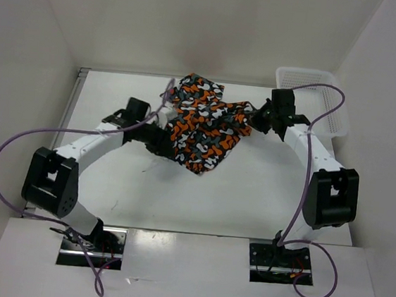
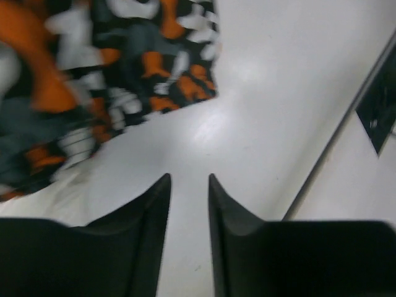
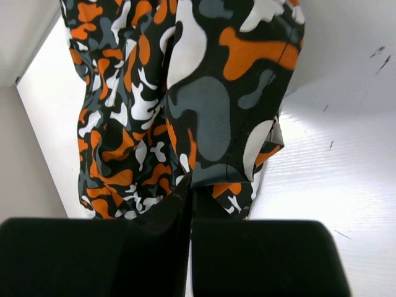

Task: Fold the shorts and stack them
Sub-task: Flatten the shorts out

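Spreading stage near far edge: right gripper (image 3: 189,193) clamps the shorts (image 1: 204,124), left gripper (image 2: 189,179) slightly parted, empty; next, left probably must grab cloth.

Shorts (image 1: 204,124) centre — basket (image 1: 309,78) back right

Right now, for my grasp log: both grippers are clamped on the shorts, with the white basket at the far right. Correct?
Only the right gripper is clamped on the shorts. The left wrist view shows the left gripper empty, fingers apart over the table. The white basket is at the far right.
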Robot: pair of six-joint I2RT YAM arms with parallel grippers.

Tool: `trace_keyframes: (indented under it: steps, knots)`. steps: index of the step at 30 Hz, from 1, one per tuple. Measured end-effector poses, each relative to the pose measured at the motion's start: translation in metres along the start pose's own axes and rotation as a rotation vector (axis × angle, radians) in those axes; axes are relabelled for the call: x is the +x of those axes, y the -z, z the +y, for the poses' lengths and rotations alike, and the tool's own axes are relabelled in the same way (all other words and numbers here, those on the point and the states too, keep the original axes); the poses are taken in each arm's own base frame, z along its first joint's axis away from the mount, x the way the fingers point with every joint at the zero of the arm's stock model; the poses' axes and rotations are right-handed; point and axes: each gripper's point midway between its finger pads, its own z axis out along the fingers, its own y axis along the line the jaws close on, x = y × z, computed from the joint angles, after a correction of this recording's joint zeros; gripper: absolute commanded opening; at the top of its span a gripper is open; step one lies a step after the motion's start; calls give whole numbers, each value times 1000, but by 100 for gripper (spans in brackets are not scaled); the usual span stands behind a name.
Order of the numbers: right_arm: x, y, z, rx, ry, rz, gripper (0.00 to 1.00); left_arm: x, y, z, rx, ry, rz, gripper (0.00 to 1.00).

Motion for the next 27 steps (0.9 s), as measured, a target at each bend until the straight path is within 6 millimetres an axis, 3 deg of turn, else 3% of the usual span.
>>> trace_keyframes:
  steps: [1,2,5,8,14,20,26,27]
  knots:
    - [-3,2,-1,-1,0,-7,0,7,-10,-16,25,-30,33,44]
    - [-5,3,-3,0,0,-12,0,10,-19,-31,47,-66,53,56]
    - [-7,6,-13,13,-8,-16,0,14,-41,-62,78,-176,77,77]
    - [-6,9,-22,27,-14,-13,0,13,-62,-69,55,-224,103,80]
    - [-9,24,-31,23,-28,-29,0,1,-112,-57,-82,-298,147,80]
    - [-15,37,-44,27,-40,-44,2,24,-135,-44,-160,-322,225,81]
    - [-14,38,-55,37,-53,-35,3,52,-145,-31,-251,-348,304,60]
    - [-13,39,-56,38,-53,-32,3,58,-144,-28,-263,-361,310,50]
